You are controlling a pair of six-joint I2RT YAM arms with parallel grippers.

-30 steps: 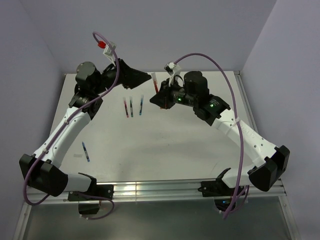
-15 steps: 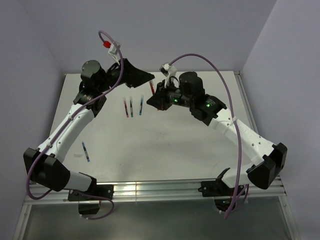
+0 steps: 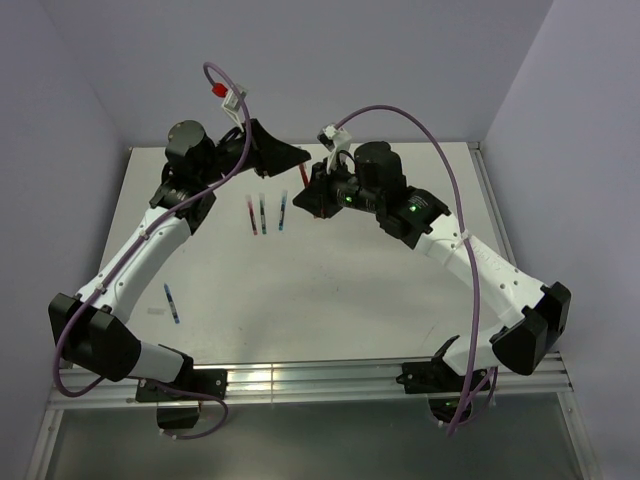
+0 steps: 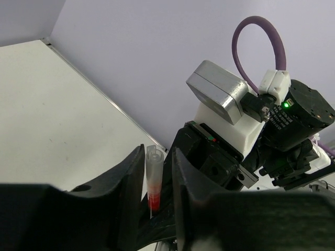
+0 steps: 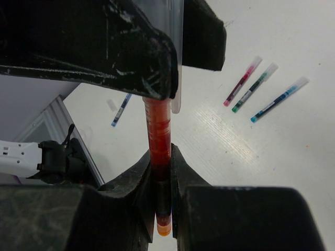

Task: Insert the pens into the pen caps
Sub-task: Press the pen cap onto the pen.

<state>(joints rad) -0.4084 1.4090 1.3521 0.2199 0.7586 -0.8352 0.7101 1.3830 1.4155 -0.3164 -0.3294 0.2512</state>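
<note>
Clearly the work sits in the air above the far middle of the white desk (image 3: 330, 290), where the left arm (image 3: 150, 245) and right arm (image 3: 470, 255) meet tip to tip. The right jaws are closed on the slim red plastic pen (image 5: 158, 136), clamping it low on the barrel so that only its orange butt end pokes out behind them. From that grip the pen's long axis runs straight away from the right jaws and into the left jaws, which come at it from the opposite side.

The short clear plastic pen cap (image 4: 154, 167) stands between the left jaws, with red showing inside its lower part, so the pen's tip end seems to be at least partly inside it. The left jaws are narrowed around the cap and close on both sides, but I cannot tell whether they actually pinch it or merely flank it, nor whether the cap is fully seated.

My judgement is that the next move turns on this shared line: pen and cap must be pressed together along the barrel's axis, and any sideways offset would tilt the cap.

Three capped pens, one red (image 3: 250, 214), one green (image 3: 263, 212) and one blue (image 3: 282, 211), lie side by side on the desk just below the jaws. A lone blue pen (image 3: 172, 303) lies well apart, near the left arm.
</note>
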